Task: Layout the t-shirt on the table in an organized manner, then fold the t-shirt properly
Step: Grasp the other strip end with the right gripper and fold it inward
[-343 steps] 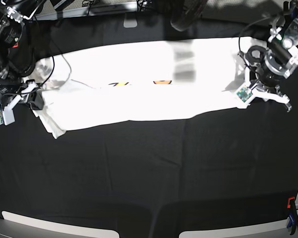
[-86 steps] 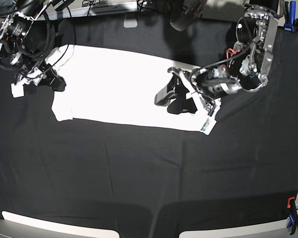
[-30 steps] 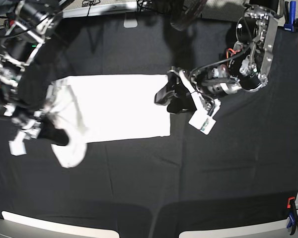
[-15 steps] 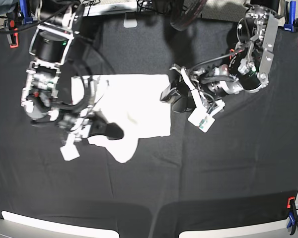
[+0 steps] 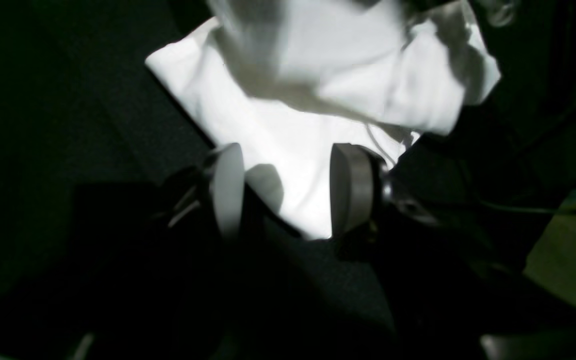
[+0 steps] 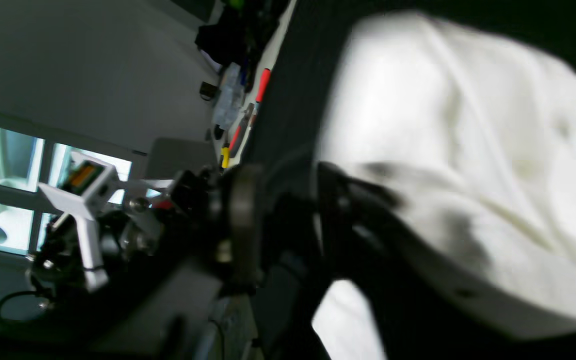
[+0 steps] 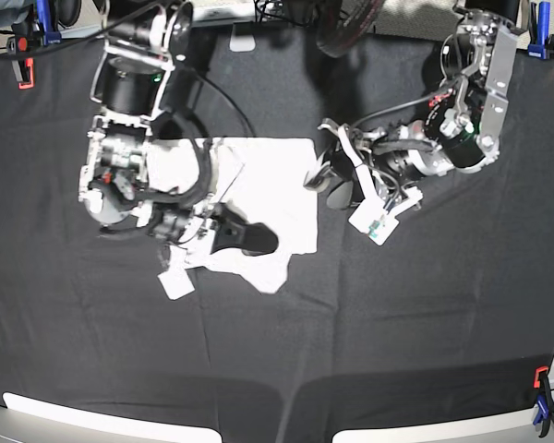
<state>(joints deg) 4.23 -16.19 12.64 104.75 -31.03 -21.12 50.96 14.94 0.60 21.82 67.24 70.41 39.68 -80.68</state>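
White t-shirt (image 7: 258, 189) lies folded on black table (image 7: 397, 332), long axis running from right gripper (image 7: 249, 240) toward left gripper (image 7: 331, 185). Right gripper nearer, over carried flap at shirt's near edge; whether its jaws grip cloth, cannot tell. Left gripper just beyond shirt's edge, jaws apart, empty. Flap rumpled, sagging past folded edge.

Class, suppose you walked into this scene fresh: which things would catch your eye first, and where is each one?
The bright white t-shirt, partly folded, lies left of centre on the black table. The right gripper reaches across the shirt's near edge, where the cloth is bunched. At the shirt's right edge the left gripper waits with jaws open, holding nothing.
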